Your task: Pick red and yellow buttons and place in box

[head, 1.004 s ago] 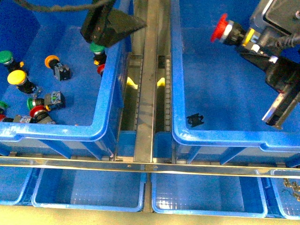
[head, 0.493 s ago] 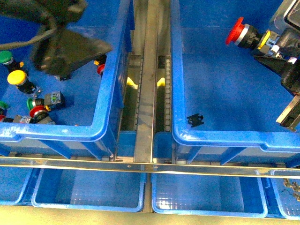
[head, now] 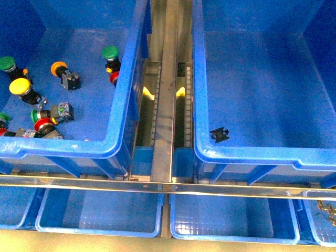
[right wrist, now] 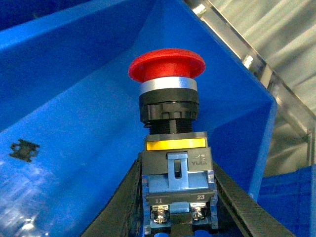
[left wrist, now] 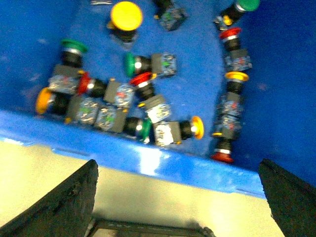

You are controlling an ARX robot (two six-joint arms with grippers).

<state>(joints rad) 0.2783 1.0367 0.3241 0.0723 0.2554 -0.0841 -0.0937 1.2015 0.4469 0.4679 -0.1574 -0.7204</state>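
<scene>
Neither arm shows in the front view. My right gripper (right wrist: 177,197) is shut on the red button (right wrist: 168,64), gripping its black-and-yellow block body, cap pointing away, above the inside of the big blue box (right wrist: 74,98). In the front view this box (head: 247,153) stands at the right. My left gripper (left wrist: 180,197) is open and empty, over the near rim of the left crate (left wrist: 148,163). That crate holds a yellow button (left wrist: 126,16) and several red (left wrist: 141,80), green and orange ones. The yellow button (head: 18,86) also shows in the front view.
A small black piece (head: 219,134) lies on the box floor; it also shows in the right wrist view (right wrist: 23,149). A metal rail (head: 168,79) runs between the two crates. Shallow blue trays (head: 100,212) sit along the front edge.
Both arms have left the front view: the left one moved off to the left, the right one moved off to the right with the red button in it.
</scene>
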